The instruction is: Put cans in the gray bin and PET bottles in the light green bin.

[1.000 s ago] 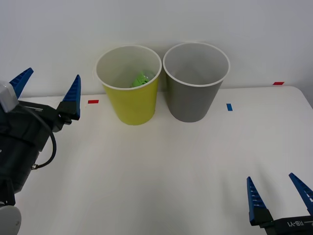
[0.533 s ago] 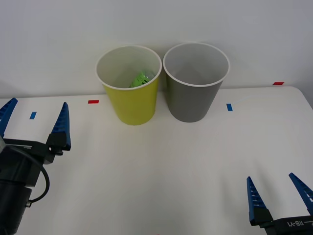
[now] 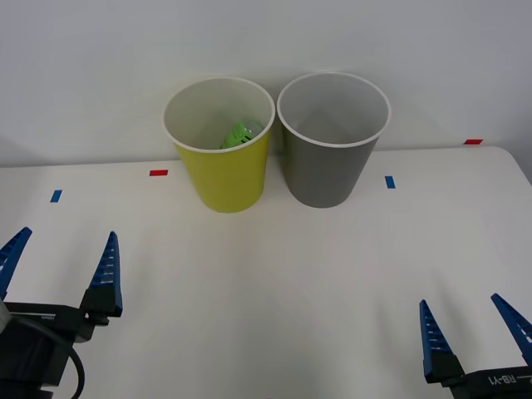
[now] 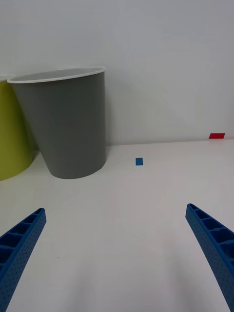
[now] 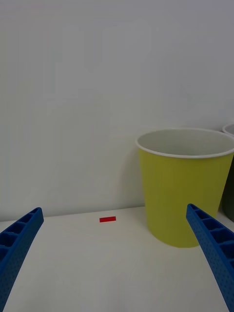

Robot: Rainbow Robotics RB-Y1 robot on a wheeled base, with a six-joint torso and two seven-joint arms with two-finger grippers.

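Left gripper: low at about 8 o'clock in the front view, fingers spread wide, nothing between them, over bare white table. Right gripper: low at about 4 o'clock, fingers likewise spread and empty.

From the left gripper outward: a red tape mark lies toward 12 o'clock of it, and the light green bin stands beyond at roughly 1 o'clock, well apart from the fingers. The gray bin stands just beside the light green bin, at its 3 o'clock; whether the rims touch cannot be confirmed. A blue tape mark lies at 3 o'clock of the gray bin.

PET bottle: lying inside the light green bin, against the far-right inner wall; only part of its green label shows above the rim line. No can is seen on the table, and what can be seen of the gray bin's interior shows white and bare.

Handling assessment: the bottle appears small and light, with a thin, slightly yielding plastic wall and a smooth label that may slip. Were it to be taken up again, a hold across the mid-body, below the cap, would be soundest. Both bins look light and could tip if knocked at the rim.

Judgement: sorting appears complete.
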